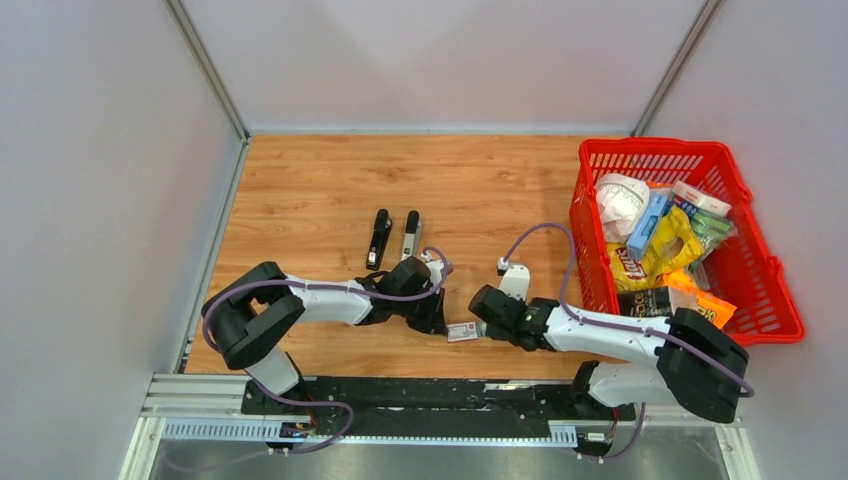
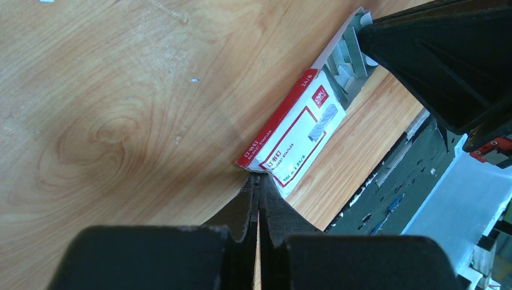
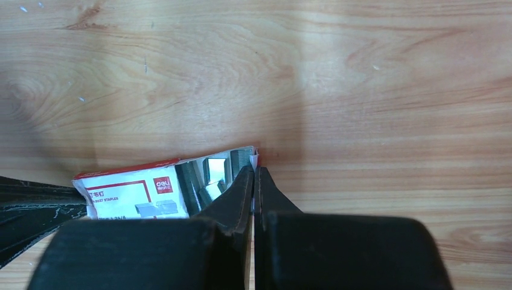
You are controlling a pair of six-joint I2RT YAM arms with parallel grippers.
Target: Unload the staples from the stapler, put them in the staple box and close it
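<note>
Two staplers mid-desk: black stapler [image 1: 378,238], grey-topped stapler [image 1: 411,235]. One staple box [image 2: 296,142] by the near edge, with left end effector [image 2: 256,181] and right end effector [image 3: 256,173] pressed together at its ends.

Cannot read the print on the white-and-red box [image 1: 462,331], lower centre of the top view: too small. Cannot make out the inside of the stapler [image 1: 411,236], left of centre. Cannot see the box's lower edge in the right wrist view, hidden behind the right gripper [image 3: 256,174] at bottom centre.

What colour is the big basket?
The plastic mesh basket is red, clearest from the top camera.
</note>
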